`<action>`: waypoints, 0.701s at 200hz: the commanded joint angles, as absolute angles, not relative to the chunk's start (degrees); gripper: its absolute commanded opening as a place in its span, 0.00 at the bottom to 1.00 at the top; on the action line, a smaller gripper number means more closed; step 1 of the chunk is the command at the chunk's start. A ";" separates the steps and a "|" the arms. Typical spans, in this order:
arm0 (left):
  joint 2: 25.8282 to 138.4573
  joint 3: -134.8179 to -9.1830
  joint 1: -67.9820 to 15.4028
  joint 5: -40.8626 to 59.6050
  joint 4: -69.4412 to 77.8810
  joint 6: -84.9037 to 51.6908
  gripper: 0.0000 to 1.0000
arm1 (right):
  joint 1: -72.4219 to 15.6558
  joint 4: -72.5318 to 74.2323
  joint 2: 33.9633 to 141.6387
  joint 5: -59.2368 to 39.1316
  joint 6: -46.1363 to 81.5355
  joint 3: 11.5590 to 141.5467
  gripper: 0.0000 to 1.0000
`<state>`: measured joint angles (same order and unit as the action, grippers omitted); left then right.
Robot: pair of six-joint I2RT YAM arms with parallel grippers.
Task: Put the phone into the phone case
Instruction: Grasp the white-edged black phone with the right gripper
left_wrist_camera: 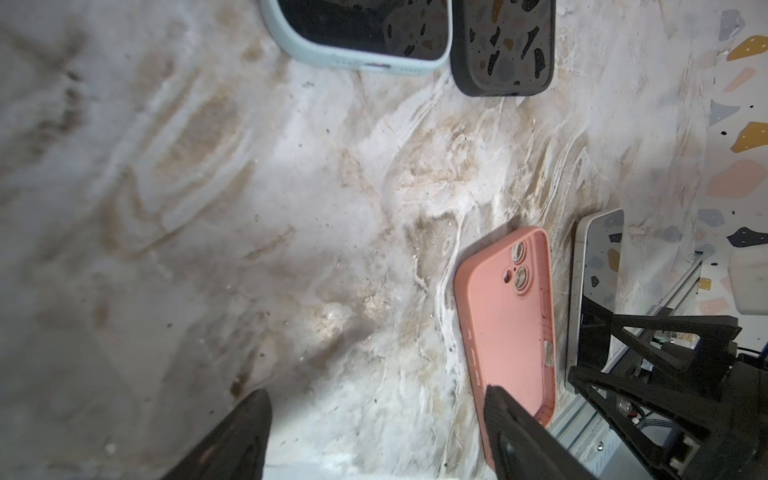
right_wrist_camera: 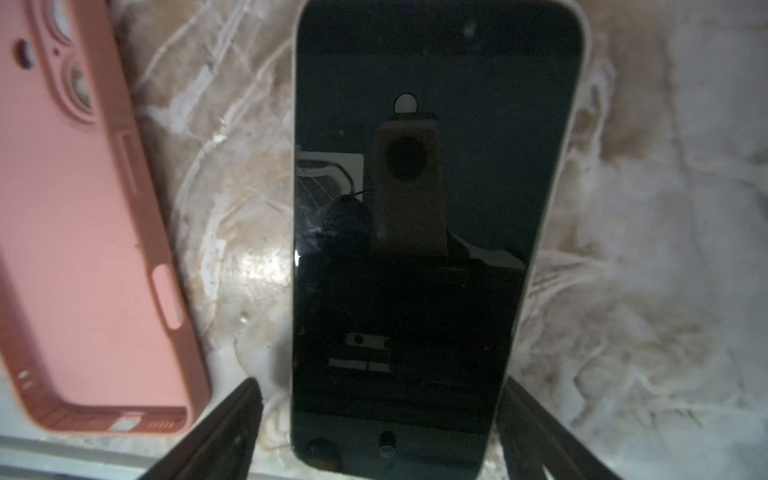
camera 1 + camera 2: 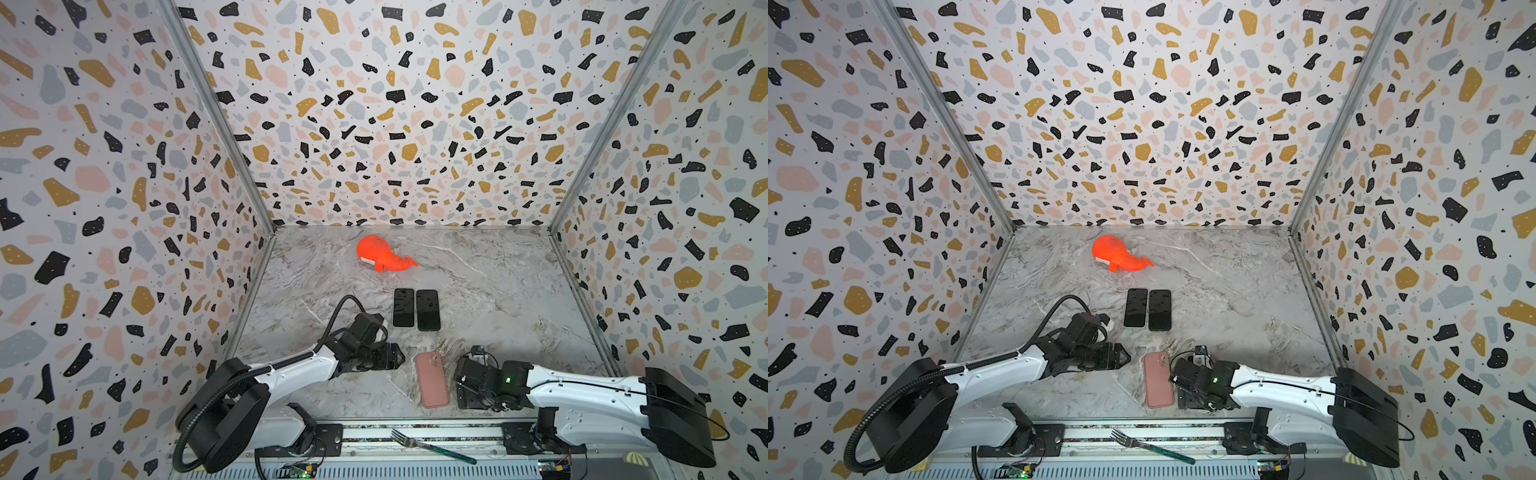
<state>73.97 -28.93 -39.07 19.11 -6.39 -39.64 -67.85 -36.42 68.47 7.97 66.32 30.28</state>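
Right wrist view: the phone (image 2: pixel 415 249) lies lengthwise between the open fingers of the right claw (image 2: pixel 380 386), pink case (image 2: pixel 83 249) just beside; left claw (image 1: pixel 376 392) open too.

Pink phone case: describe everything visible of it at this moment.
The pink phone case is salmon, matte, apparently soft rubber, with rounded corners, a raised rim, two round camera holes at its far end, side button slots and a port cut-out at the near end. It lies flat and empty near the front edge of the table, seemingly open side up. The bare phone lies beside it, apart; only the table seems to touch it.
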 commanded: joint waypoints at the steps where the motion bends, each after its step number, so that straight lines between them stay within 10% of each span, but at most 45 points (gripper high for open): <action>1: 74.02 -30.78 -39.38 19.85 -6.28 -38.57 0.81 | -68.55 -39.59 74.12 8.16 68.36 27.28 0.84; 140: 78.07 -35.57 -39.02 30.22 -3.45 -37.39 0.80 | -63.78 -35.48 62.56 11.87 59.70 28.25 0.55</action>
